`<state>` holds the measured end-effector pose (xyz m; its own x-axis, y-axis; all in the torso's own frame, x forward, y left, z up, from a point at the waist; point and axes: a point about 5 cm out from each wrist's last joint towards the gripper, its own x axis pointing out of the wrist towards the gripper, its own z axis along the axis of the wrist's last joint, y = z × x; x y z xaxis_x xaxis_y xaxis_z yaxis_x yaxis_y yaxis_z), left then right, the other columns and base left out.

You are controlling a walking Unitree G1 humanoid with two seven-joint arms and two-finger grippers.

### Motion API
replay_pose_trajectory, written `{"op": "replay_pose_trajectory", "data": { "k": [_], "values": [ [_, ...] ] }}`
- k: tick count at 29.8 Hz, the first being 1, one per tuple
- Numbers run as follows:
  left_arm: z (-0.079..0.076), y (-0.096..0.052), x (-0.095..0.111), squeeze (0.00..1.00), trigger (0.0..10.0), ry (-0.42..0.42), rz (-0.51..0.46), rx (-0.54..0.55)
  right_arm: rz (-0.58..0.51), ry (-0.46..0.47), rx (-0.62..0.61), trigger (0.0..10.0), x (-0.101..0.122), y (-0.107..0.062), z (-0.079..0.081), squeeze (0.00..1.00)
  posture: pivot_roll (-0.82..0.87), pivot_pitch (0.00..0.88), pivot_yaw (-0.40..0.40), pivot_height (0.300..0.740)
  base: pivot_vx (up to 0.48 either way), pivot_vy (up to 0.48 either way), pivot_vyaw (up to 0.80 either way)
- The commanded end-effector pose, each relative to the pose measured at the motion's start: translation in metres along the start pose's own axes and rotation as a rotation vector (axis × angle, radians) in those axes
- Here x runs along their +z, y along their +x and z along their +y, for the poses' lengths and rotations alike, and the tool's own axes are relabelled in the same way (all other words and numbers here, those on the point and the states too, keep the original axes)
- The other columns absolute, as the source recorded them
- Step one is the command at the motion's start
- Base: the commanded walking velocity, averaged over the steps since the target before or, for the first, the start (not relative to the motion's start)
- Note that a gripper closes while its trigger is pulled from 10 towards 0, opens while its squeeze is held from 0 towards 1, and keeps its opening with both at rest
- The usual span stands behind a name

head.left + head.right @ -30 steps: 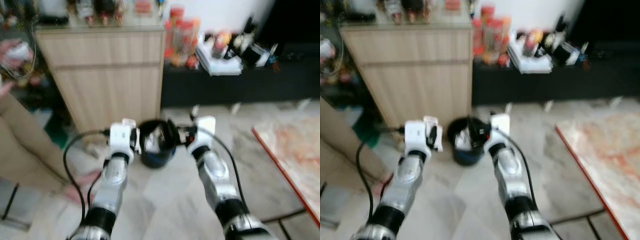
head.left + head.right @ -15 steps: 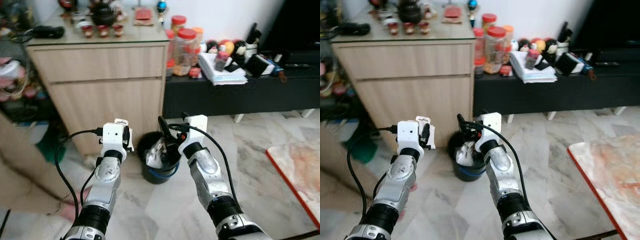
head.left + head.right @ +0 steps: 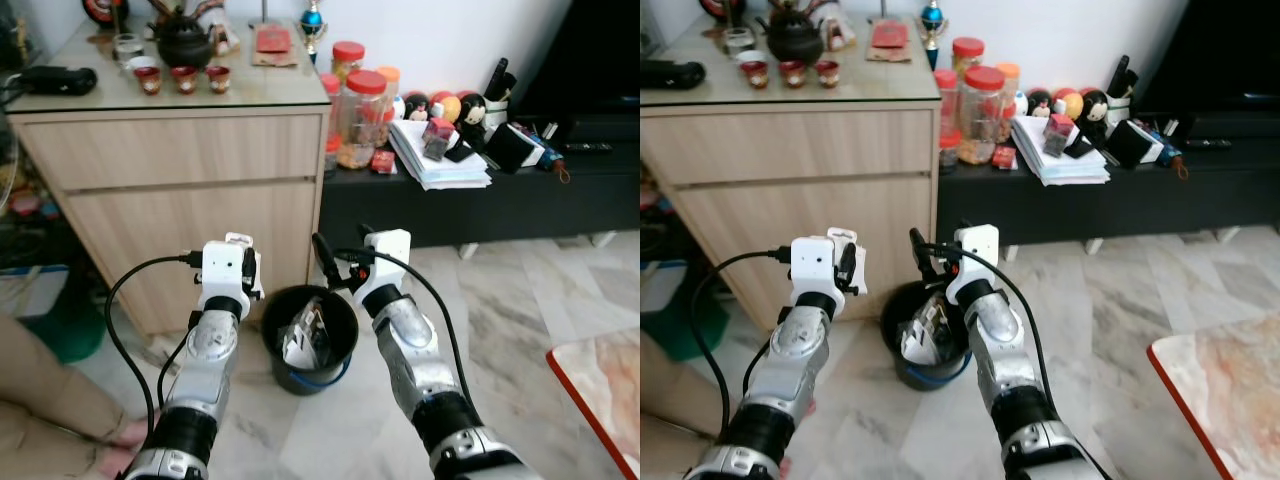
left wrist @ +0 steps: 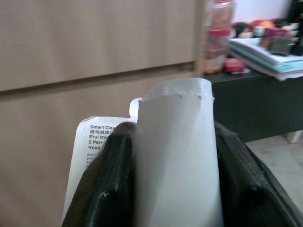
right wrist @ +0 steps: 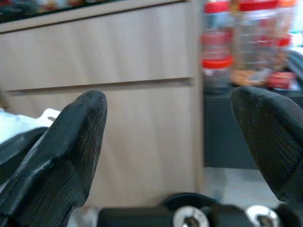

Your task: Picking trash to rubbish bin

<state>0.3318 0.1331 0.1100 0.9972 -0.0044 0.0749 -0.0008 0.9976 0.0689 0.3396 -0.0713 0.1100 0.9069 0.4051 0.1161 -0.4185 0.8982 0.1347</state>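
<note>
Now left tool (image 4: 173, 189) clamped on white paper trash (image 4: 176, 156), right tool (image 5: 180, 137) spread wide.

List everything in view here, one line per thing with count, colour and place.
Rubbish bin: one, black, on the floor before the cabinet, trash inside.
Cabinet: one, light wood, behind the bin.
Teapot: one, dark, on the cabinet top.
Small cups: three, red, beside the teapot.
Jars: several, clear with red or orange lids, right of the cabinet.
Low bench: one, black, along the wall.
Paper stack: one, white, on the bench.
Paper trash: one, white, held in the left claw.
Left claw: one, black fingers, shut on the paper trash, left of the bin.
Right claw: one, black fingers, open, above the bin's rim.
</note>
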Motion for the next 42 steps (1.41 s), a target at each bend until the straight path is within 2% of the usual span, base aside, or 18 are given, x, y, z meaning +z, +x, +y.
{"op": "replay_pose_trajectory", "data": {
  "k": [1,23,27,28,29,30,31,37,41,42],
  "values": [
    [-0.009,0.000,0.003,0.00,10.0,-0.004,-0.009,-0.028,-0.006,-0.002,-0.028,10.0,0.000,-0.004,-0.009,0.00,0.03,0.108,-0.075,0.740,0.480,0.000,0.00],
    [-0.008,0.002,0.005,0.00,10.0,-0.001,-0.012,-0.034,0.004,0.007,-0.026,10.0,-0.001,-0.004,-0.007,0.00,0.04,0.120,-0.067,0.740,0.480,0.000,-0.08],
    [-0.011,0.002,0.004,0.00,10.0,-0.021,-0.004,-0.061,0.009,0.003,-0.028,10.0,-0.002,-0.004,-0.008,0.00,0.04,0.120,-0.067,0.740,0.480,0.000,0.00],
    [-0.013,0.001,0.002,0.00,10.0,-0.070,0.016,-0.072,0.011,0.002,-0.028,10.0,-0.002,-0.004,-0.008,0.00,0.04,0.120,-0.067,0.740,0.259,0.000,0.00],
    [-0.013,0.001,0.002,0.00,10.0,-0.070,0.016,-0.072,0.011,0.002,-0.028,10.0,-0.002,-0.004,-0.008,0.00,0.04,0.120,-0.067,0.740,0.259,0.000,0.00],
    [-0.015,0.001,-0.004,0.00,10.0,-0.093,0.057,-0.093,0.018,-0.003,-0.026,10.0,-0.003,-0.004,-0.008,0.00,0.03,0.120,-0.067,0.740,0.000,0.000,0.00],
    [-0.017,-0.002,-0.013,0.00,10.0,-0.080,0.112,-0.137,0.028,-0.007,-0.021,10.0,-0.004,-0.005,-0.009,0.00,0.03,0.120,-0.067,0.740,0.000,0.000,0.00],
    [-0.022,-0.013,-0.033,0.00,10.0,-0.041,0.202,-0.224,0.092,-0.034,0.021,10.0,-0.012,-0.007,-0.008,0.00,0.04,0.119,-0.069,0.740,0.000,0.000,0.00],
    [-0.025,-0.017,-0.038,0.00,10.0,-0.018,0.227,-0.264,0.118,-0.049,0.032,10.0,-0.016,-0.009,-0.008,0.00,0.04,0.117,-0.071,0.740,0.000,0.000,0.00],
    [-0.027,-0.020,-0.044,0.00,10.0,-0.002,0.261,-0.292,0.146,-0.055,0.049,10.0,-0.020,-0.010,-0.007,0.00,0.04,0.118,-0.072,0.740,0.000,0.000,0.00]
  ]
}}
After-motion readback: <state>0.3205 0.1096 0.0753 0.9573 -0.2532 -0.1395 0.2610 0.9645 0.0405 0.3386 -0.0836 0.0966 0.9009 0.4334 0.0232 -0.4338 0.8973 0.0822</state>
